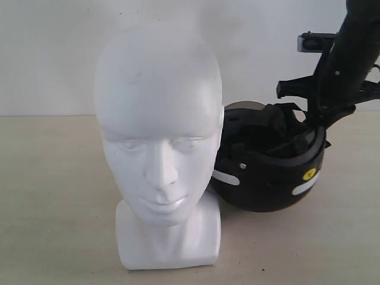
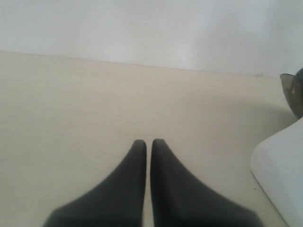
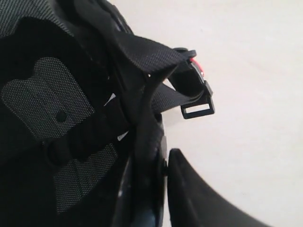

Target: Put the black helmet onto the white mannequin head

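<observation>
- Closest to the lens, the white mannequin head (image 1: 157,136) fills the centre-left of the exterior frame. It stands upright on its blocky neck base on the pale table (image 1: 47,208), face forward and crown bare.
- Behind it, right of centre, the black helmet (image 1: 267,178) rests on the table with its opening turned up. Its left edge is hidden behind the head's cheek, and whether the two touch cannot be told.
- A yellow sticker (image 1: 309,174) and two white strips mark the shell, and the smoky visor (image 1: 240,105) shows just above the rim beside the head.
- From the upper right corner the right gripper (image 1: 320,119) reaches down onto the helmet's right rim.
- In the right wrist view, one dark finger (image 3: 199,198) lies against the outside of the shell. Its partner is hidden inside behind the padded lining (image 3: 57,104), so the rim sits pinched between them.
- A black chin strap with a rectangular buckle (image 3: 198,106) hangs over the rim.
- The left gripper (image 2: 147,142) appears only in its own wrist view, low over bare table. Its fingers (image 2: 135,165) are pressed almost together with only a thin slit between them, and they hold nothing.
- The same view also catches a corner of the head's base (image 2: 279,175) and a sliver of visor (image 2: 291,92).
</observation>
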Available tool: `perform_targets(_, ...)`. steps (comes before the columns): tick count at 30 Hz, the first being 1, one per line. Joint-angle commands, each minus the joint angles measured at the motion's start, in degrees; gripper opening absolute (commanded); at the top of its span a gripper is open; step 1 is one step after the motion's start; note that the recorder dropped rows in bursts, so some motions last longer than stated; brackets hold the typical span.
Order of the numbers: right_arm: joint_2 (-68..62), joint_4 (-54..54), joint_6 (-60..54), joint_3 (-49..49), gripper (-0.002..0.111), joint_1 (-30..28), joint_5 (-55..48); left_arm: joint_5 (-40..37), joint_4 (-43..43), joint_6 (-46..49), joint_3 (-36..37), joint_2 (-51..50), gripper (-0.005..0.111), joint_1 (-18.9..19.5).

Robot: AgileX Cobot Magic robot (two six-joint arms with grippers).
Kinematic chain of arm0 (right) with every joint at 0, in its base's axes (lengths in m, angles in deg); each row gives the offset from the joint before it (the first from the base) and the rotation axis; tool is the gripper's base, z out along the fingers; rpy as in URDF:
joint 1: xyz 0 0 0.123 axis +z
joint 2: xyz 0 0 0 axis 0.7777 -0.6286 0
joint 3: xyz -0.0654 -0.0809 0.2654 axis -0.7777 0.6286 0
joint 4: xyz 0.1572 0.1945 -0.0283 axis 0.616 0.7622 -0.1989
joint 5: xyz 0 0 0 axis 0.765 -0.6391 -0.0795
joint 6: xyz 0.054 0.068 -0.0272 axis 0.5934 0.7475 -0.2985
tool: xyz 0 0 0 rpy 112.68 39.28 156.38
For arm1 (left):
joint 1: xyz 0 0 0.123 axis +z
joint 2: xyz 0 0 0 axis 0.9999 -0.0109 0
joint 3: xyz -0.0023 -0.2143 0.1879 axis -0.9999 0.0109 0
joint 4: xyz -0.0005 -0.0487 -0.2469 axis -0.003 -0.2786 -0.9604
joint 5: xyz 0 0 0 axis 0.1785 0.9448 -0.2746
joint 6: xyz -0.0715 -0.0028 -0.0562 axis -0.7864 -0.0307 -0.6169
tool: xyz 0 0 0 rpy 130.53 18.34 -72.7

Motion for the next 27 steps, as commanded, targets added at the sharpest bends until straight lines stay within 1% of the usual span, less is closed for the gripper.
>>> perform_targets(1,2.0,0.4,-5.0,-0.3,0.000,-1.7,-7.8,-0.1,-0.2,-0.5,0.2,0.2,0.004,0.1)
perform_targets(6,2.1,-3.3,-7.1,-0.3,0.000,-1.7,-7.8,-0.1,-0.2,-0.5,0.2,0.2,0.004,0.1)
perform_targets(12,4.6,-13.5,-7.7,-0.3,0.000,-1.7,-7.8,-0.1,-0.2,-0.5,0.2,0.2,0.004,0.1)
perform_targets(21,9.2,-10.3,-18.5,0.1,0.000,-3.2,-7.8,-0.1,-0.2,-0.5,0.2,0.2,0.004,0.1)
perform_targets(23,9.4,-7.7,-23.6,3.4,0.000,-3.2,-7.8,-0.1,-0.2,-0.5,0.2,0.2,0.004,0.1)
perform_targets(24,9.3,-8.3,-25.8,7.0,0.000,-3.2,-7.8,-0.1,-0.2,-0.5,0.2,0.2,0.004,0.1)
perform_targets(27,9.4,-10.4,-24.8,11.3,0.000,-3.2,-7.8,-0.1,-0.2,-0.5,0.2,0.2,0.004,0.1)
